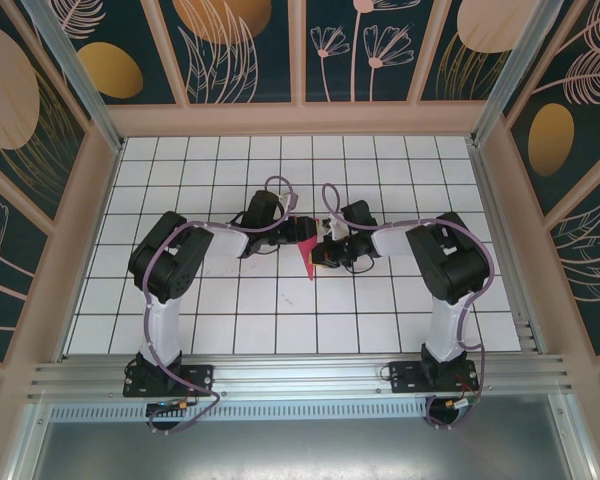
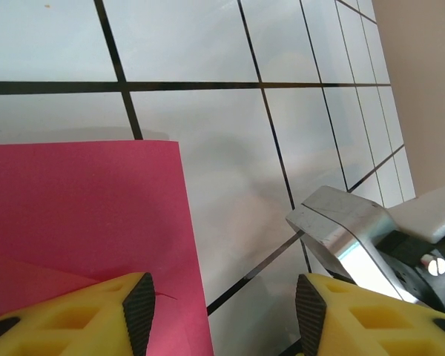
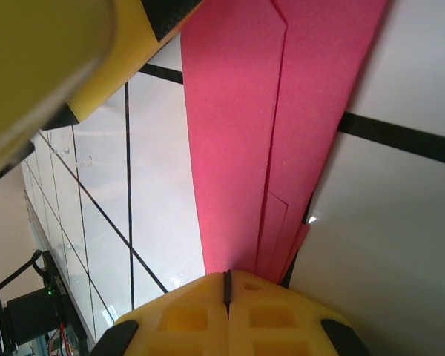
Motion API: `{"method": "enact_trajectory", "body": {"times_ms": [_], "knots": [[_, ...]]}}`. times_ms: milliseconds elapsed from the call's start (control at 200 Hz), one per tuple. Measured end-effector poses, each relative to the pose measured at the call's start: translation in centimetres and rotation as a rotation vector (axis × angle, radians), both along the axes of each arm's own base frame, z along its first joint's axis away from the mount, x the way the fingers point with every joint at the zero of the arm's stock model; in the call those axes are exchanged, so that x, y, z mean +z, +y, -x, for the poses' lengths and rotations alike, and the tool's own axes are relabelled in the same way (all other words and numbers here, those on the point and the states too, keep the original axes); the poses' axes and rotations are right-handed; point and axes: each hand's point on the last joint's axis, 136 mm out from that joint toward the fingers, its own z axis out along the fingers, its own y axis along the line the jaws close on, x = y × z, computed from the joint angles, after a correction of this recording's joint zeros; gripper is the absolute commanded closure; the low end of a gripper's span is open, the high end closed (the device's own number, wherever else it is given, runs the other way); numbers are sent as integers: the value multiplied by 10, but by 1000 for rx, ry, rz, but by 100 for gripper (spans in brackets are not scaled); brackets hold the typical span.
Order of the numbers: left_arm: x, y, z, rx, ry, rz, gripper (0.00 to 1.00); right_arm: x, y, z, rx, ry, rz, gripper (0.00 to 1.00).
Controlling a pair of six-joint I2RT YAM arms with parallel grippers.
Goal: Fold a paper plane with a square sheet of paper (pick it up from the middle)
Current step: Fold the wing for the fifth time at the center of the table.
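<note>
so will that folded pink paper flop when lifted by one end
Probably stiffer than a flat sheet: the folded pink paper shows stacked creased layers. Likely light; the right hand, shut on one end, should lift it easily. Its long free end may droop.

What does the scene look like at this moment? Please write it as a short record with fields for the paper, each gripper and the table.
paper: folded pink paper, narrow and pointed, with layered creases, near the table's middle
right arm: right gripper shut on one end of the paper
left arm: left gripper open, one finger over the paper's corner; contact cannot be told
table: white tiled table with black grid lines
arms: both reach in and meet at the paper
</note>
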Motion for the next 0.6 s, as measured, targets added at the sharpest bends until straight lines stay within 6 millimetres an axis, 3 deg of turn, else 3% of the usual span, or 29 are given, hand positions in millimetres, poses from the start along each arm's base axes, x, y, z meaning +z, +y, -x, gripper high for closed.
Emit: {"method": "enact_trajectory", "body": {"times_ms": [265, 595], "knots": [[6, 5, -10, -5, -41, -1, 43, 0, 0, 0, 7, -3, 3, 100], [-5, 7, -13, -20, -38, 9, 44, 0, 0, 0, 12, 2, 8, 100]]}}
